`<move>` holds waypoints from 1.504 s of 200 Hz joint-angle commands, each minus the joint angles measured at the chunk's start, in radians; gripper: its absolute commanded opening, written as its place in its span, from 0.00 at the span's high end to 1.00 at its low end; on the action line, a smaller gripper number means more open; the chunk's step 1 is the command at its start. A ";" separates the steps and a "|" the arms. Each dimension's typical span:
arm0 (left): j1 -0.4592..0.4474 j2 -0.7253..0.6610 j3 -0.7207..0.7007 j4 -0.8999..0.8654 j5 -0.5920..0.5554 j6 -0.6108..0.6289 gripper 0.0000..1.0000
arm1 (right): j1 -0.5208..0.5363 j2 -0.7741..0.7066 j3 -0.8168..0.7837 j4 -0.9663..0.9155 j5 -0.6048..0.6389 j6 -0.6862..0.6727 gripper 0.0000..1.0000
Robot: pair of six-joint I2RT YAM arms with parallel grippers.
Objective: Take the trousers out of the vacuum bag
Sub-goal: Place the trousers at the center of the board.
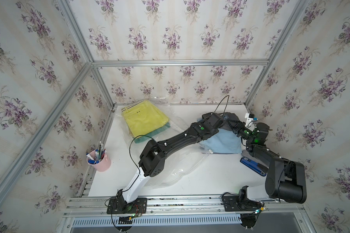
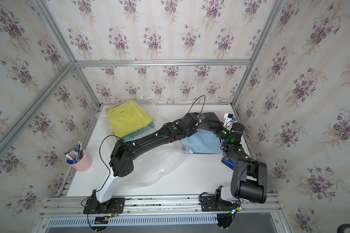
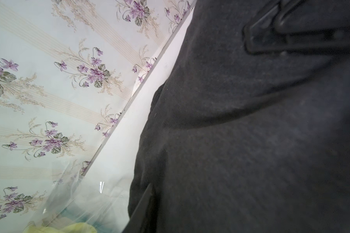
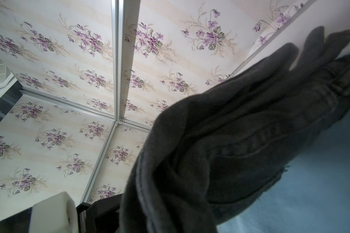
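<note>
The right gripper (image 1: 233, 123) is closed on a bunched fold of the black trousers (image 4: 230, 141). In the right wrist view the dark cloth rises crumpled straight out of the grip, though the fingertips themselves are buried in it. The left gripper (image 1: 227, 119) reaches in from the other side and sits against the same black trousers. Its wrist view is almost filled with dark fabric, so I cannot tell whether its slightly open jaws hold anything.

In both top views the black trousers (image 2: 210, 117) are held up above the far right of the table (image 1: 210, 177). They hang above the light blue trousers (image 1: 222, 143), which are flat just nearer the robot. The vacuum bag (image 1: 182, 161) spreads crinkled and see-through across the middle of the table and passes under the left arm. Its small white slider (image 1: 210, 151) rests at the near edge of the light blue trousers.

At the far left corner the yellow-green trousers (image 1: 143, 119) lie with the striped waistband toward the back wall. The teal green trousers (image 1: 150, 137) show as a strip beneath them. Both seem to be under the bag's plastic, though the glare makes that hard to confirm.

A pink cup (image 1: 101, 161) of pens stands at the table's left edge. A dark blue object (image 1: 251, 163) lies under the right arm.
</note>
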 commanded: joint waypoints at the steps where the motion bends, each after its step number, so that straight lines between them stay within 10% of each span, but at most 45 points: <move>1: -0.013 -0.028 -0.054 0.053 -0.106 -0.047 0.68 | -0.021 -0.040 -0.030 -0.075 -0.015 -0.063 1.00; 92: -0.110 -0.069 -0.266 0.091 -0.103 -0.208 0.51 | -0.037 -0.129 -0.095 -0.424 0.108 -0.228 0.98; 127: -0.147 -0.062 -0.306 0.095 -0.097 -0.272 0.46 | -0.042 -0.180 -0.083 -0.608 0.209 -0.298 0.74; 176: -0.185 -0.133 -0.420 0.094 -0.014 -0.373 0.00 | -0.077 -0.252 -0.079 -0.767 0.319 -0.368 0.33; 261: -0.147 -0.338 -0.490 0.018 0.259 -0.519 0.00 | -0.095 -0.406 0.008 -0.937 0.623 -0.463 0.16; 301: -0.059 -0.339 -0.383 -0.020 0.476 -0.616 0.00 | -0.095 -0.393 0.068 -0.918 0.533 -0.524 0.17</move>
